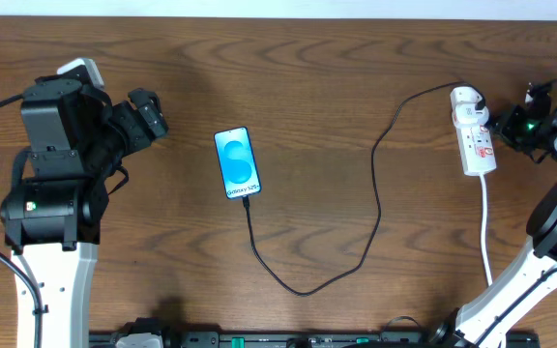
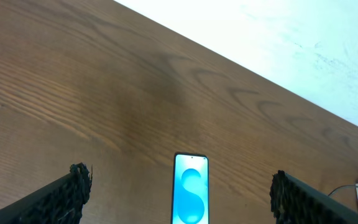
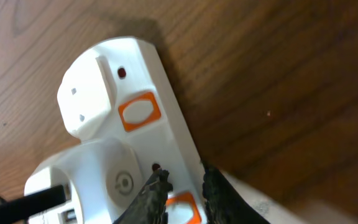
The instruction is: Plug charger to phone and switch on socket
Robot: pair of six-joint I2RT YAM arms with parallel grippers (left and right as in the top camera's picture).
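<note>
While spread wide, left gripper (image 2: pixel 180 180): holds nothing.
Right gripper (image 3: pixel 180 186): jaws narrowly parted, tips over orange switch (image 3: pixel 182 208), pinching nothing.
Socket (image 3: pixel 135 143): directly beneath right jaws.
Phone (image 2: pixel 191 190): ahead of left jaws, centred between them.
Charger (image 1: pixel 375 213): runs from phone to socket.

Tabletop (image 1: pixel 356 77): dark brown wood, strong wavy grain, smooth, low satin sheen.
Phone (image 1: pixel 237 162), centre of overhead view: screen glossy glass, bright blue.
Charger (image 1: pixel 375 203) cable, at 3 o'clock of phone: thin, black, matt.
Socket (image 1: pixel 474 135), at 2 o'clock in overhead view: hard white plastic, smooth, glossy; orange-red switch marks equally smooth.
White cord (image 1: pixel 485 222), leaving socket toward 6 o'clock: smooth, faint shine.
Left gripper pads (image 2: pixel 73 186), right gripper pads (image 3: pixel 219 193): black, rough, coarse-grained, matt.
Arm shells (image 1: pixel 66 290): smooth white plastic; upper housings matt black.
</note>
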